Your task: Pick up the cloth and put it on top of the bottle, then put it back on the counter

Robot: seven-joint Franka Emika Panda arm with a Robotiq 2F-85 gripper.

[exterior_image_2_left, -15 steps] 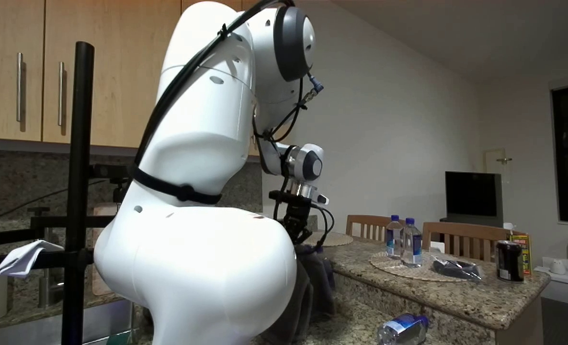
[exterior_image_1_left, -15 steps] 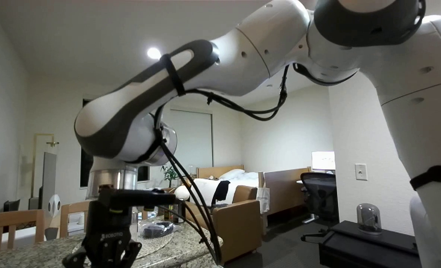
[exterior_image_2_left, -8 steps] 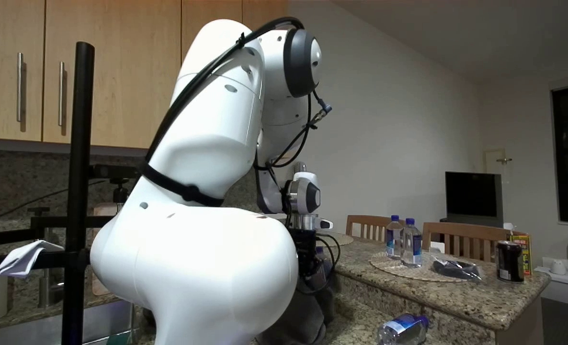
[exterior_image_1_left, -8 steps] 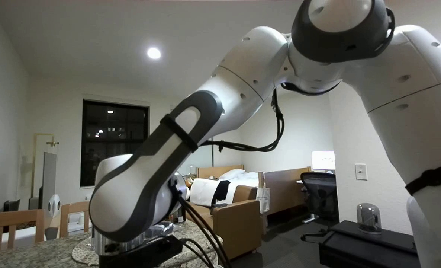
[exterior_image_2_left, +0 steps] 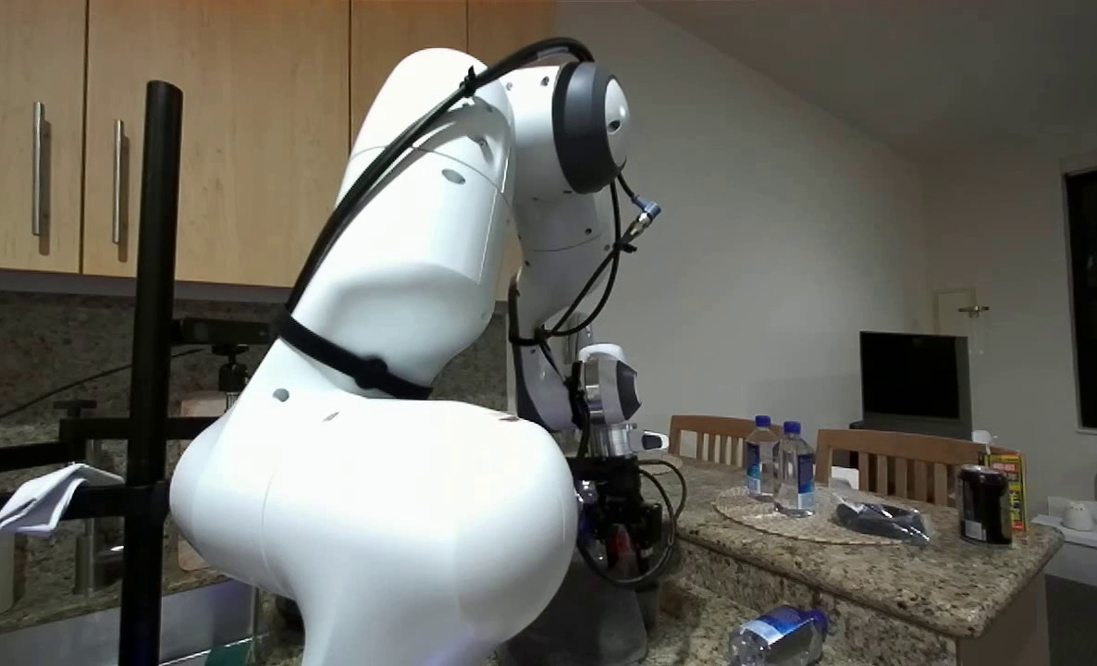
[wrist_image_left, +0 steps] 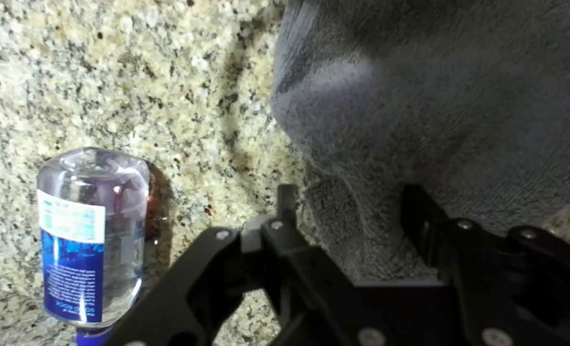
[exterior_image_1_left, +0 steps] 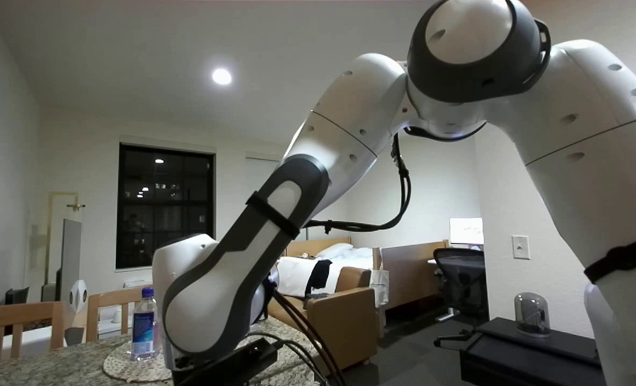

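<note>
The grey cloth (wrist_image_left: 434, 105) lies bunched on the speckled counter (wrist_image_left: 193, 96), filling the right of the wrist view. My gripper (wrist_image_left: 350, 192) stands open over its edge; a fold shows between the spread fingers, which do not pinch it. A clear bottle (wrist_image_left: 92, 240) with a blue label lies on its side to the left, apart from cloth and gripper. In an exterior view the cloth (exterior_image_2_left: 595, 610) is partly hidden behind the arm, with the gripper (exterior_image_2_left: 630, 560) low above it and the fallen bottle (exterior_image_2_left: 780, 636) to the right. Elsewhere the gripper is below the frame.
Two upright bottles (exterior_image_2_left: 795, 467) stand on a round mat (exterior_image_2_left: 743, 507) on the raised counter part (exterior_image_2_left: 881, 569). A plastic-wrapped dark item (exterior_image_2_left: 881, 518) and a black can (exterior_image_2_left: 984, 504) are near them. A black post (exterior_image_2_left: 153, 277) rises beside the arm's base.
My arm has come down. The cloth, hanging from the gripper a second ago, has sunk onto the counter, and the gripper has let go of it. Lately the gripper shifted slightly sideways.
</note>
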